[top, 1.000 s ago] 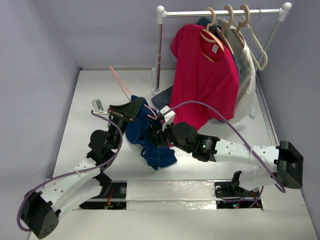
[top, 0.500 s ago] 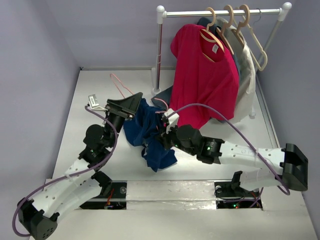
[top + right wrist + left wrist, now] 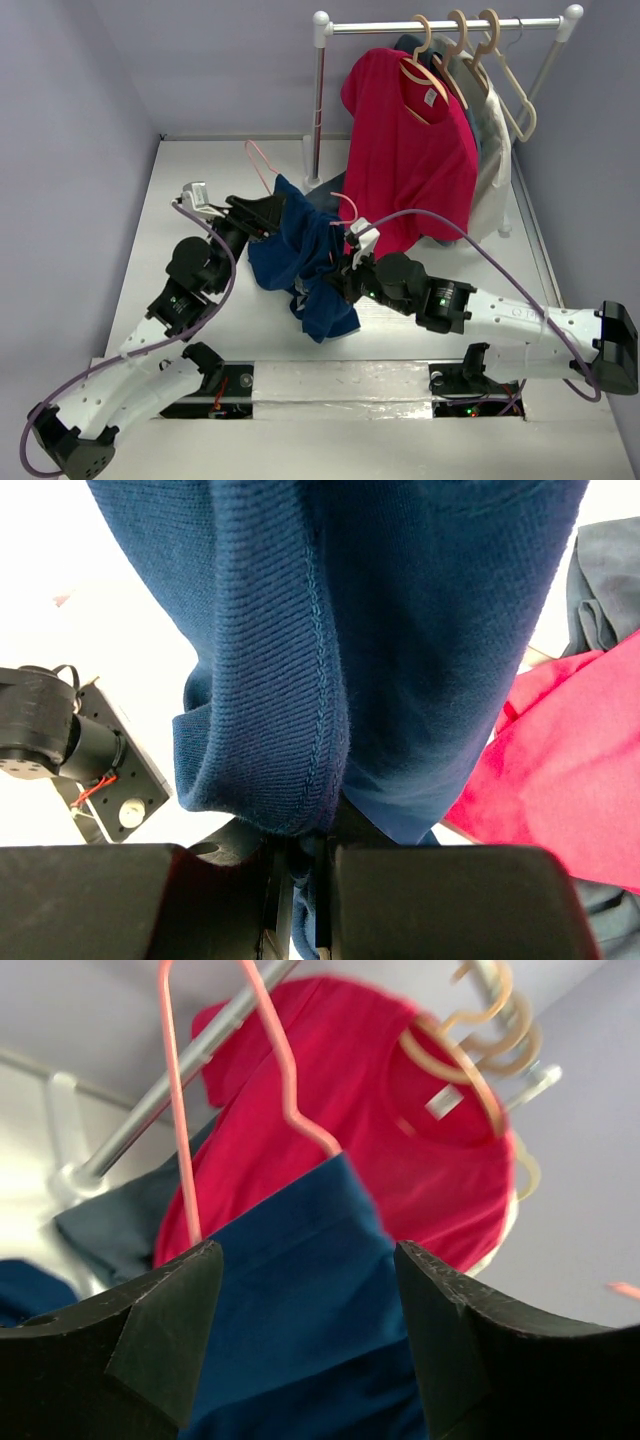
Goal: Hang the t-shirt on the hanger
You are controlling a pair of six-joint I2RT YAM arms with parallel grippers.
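Observation:
The navy t-shirt (image 3: 300,262) hangs bunched between the two arms, above the table. The pink hanger (image 3: 262,163) pokes out of its top left, and another pink loop shows at its right. My left gripper (image 3: 272,215) is open at the shirt's upper left; in its wrist view the t-shirt (image 3: 300,1310) fills the gap between the fingers (image 3: 160,1330), which do not pinch it, and the hanger (image 3: 178,1120) rises above. My right gripper (image 3: 350,270) is shut on a fold of the t-shirt (image 3: 350,630), pinched between its jaws (image 3: 305,880).
A white clothes rack (image 3: 440,25) stands at the back right with a red t-shirt (image 3: 410,150), beige hangers (image 3: 470,50) and a white garment (image 3: 497,140). A dark garment (image 3: 322,195) lies at the rack's base. Grey walls close in on the left and right.
My left gripper has opened and let go. My right gripper has shut on the t-shirt and moved right, carrying the shirt and hanger that way.

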